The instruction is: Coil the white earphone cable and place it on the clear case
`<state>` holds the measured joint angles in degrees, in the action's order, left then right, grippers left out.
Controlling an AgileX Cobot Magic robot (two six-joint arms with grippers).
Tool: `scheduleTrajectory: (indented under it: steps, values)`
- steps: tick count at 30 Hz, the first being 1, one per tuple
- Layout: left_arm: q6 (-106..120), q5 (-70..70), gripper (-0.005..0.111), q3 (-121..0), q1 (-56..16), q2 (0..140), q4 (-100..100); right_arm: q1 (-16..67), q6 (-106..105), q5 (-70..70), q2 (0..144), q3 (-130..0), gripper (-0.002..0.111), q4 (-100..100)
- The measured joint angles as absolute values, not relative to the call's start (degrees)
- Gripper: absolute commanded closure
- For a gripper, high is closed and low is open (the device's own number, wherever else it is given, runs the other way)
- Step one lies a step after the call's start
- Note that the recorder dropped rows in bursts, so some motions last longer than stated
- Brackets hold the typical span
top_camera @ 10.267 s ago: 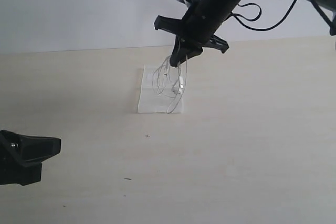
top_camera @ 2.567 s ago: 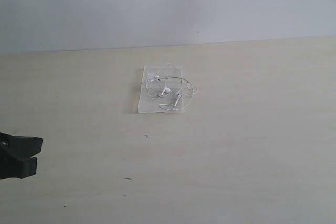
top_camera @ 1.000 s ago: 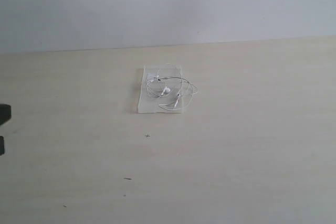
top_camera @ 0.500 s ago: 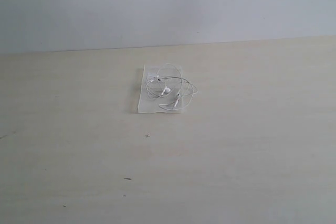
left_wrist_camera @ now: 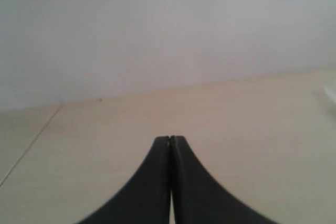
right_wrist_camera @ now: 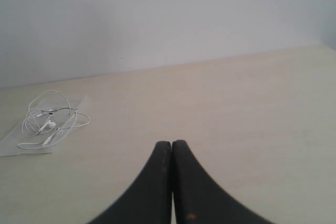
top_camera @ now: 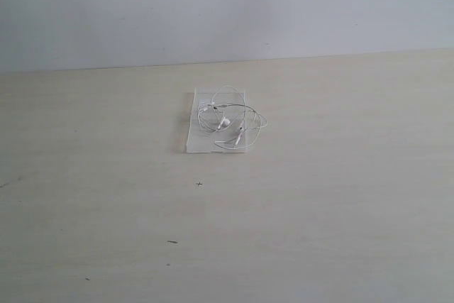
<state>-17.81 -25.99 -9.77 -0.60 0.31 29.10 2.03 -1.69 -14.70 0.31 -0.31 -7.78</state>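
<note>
Your left gripper (left_wrist_camera: pixel 171 139) has slid out of the wide shot.
It and your right gripper (right_wrist_camera: pixel 171 143) are both pinched together, holding nothing; the cable (top_camera: pixel 223 122) sits loosely coiled on the case (top_camera: pixel 198 141).

R wrist cam: black right gripper (right_wrist_camera: pixel 171 142), two curved fingers pressed tip to tip, nothing btwn them, above the pale wood-grain tabletop (right_wrist_camera: pixel 241 103). Thin white earphone cable (right_wrist_camera: pixel 50 121) lies in loose, untidy loops w/ both earbuds inside the loops, on the flat clear plastic case (right_wrist_camera: pixel 10 142); one loop spills past the case edge. Cable & case well apart from gripper. Plain whitish wall (right_wrist_camera: pixel 157 14) behind the table's far edge.
</note>
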Motion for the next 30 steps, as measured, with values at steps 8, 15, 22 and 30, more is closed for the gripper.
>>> scheduleTrajectory:
  steps: [8,15,22,30]
  values:
    - [6.0,-27.0,0.107,-6.4,-0.6,0.3,1.5,2.0,-1.7,-14.4,0.3,-0.3,0.108,-7.8]
    - [5.5,-20.2,0.107,-0.3,-0.6,0.3,-6.6,2.0,-1.7,-14.4,0.3,-0.3,0.108,-7.8]
    - [4.5,-19.3,0.107,-0.2,1.0,0.3,-10.4,2.0,-1.7,-14.4,0.3,-0.3,0.108,-7.8]
    - [4.5,-20.7,0.107,-0.2,4.4,0.3,-11.6,2.0,-1.7,-14.4,0.3,-0.3,0.108,-7.8]
